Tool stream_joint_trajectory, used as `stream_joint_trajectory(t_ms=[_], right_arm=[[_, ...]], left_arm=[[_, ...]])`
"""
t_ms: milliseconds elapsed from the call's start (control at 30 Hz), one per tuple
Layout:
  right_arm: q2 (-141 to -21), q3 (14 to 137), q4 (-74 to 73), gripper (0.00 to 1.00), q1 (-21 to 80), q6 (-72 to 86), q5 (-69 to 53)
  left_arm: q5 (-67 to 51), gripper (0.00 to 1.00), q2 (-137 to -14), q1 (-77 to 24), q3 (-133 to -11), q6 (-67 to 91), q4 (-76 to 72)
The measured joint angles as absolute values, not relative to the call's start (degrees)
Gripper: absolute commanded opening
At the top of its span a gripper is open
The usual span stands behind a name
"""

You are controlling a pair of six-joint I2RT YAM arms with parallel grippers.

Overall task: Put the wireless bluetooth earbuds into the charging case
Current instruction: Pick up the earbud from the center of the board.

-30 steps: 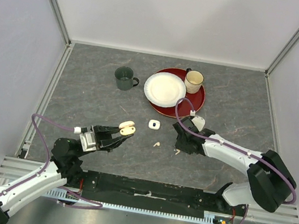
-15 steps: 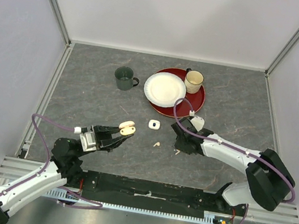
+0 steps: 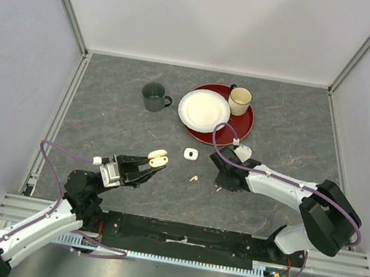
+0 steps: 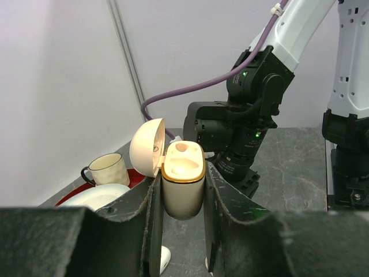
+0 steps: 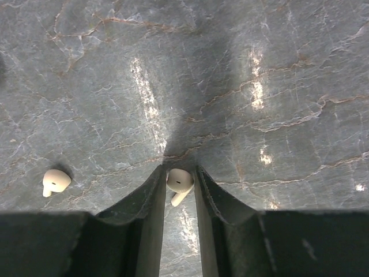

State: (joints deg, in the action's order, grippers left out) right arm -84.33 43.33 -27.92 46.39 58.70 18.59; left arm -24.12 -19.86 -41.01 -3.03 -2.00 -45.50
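Note:
My left gripper (image 3: 146,164) is shut on a pale peach charging case (image 4: 183,180) and holds it upright above the table, lid (image 4: 146,146) flipped open; the case also shows in the top view (image 3: 157,157). My right gripper (image 3: 221,183) is down at the table with its jaws closing on a pale peach earbud (image 5: 180,181), which rests on the surface. A second peach earbud (image 5: 56,180) lies loose to its left and shows in the top view (image 3: 194,178). A small white case (image 3: 191,154) lies between the arms. No white earbuds are clearly visible.
A dark green mug (image 3: 154,95) stands at the back. A white plate (image 3: 204,110) and a cream mug (image 3: 239,101) sit on a red plate (image 3: 238,125) just behind my right arm. Walls enclose the grey marbled table.
My right gripper has been closing on the earbud at the table. My left gripper with the open case has stayed still.

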Motion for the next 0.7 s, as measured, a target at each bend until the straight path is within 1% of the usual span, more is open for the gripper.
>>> stream_joint_trajectory(t_ms=[233,333,467,567,667,700], right_arm=[[-84.9,43.3,-27.8,0.22,46.4,58.1,18.8],[-84.9,43.3,-27.4,0.21,46.6,56.7,18.9],[-86.0,44.2,-26.4,0.2,46.9,51.0,18.3],[-87.9,45.9,-25.5,0.24,47.2,46.5,18.0],[-88.6,46.4,-24.3,0.32,47.2,43.2,17.8],[-88.6,46.4,-24.2,0.37,47.3,42.6,17.8]], left_arm=[[-24.1,0.02,-19.9,-41.0,-3.0,-2.0,-45.5],[-24.1,0.02,-19.9,-41.0,-3.0,-2.0,-45.5],[-24.1,0.02,-19.9,-41.0,-3.0,-2.0,-45.5],[-24.1,0.02,-20.2,-41.0,-3.0,-2.0,-45.5],[-24.1,0.02,-20.5,-41.0,-3.0,-2.0,-45.5],[-24.1,0.02,-20.6,-41.0,-3.0,-2.0,-45.5]])
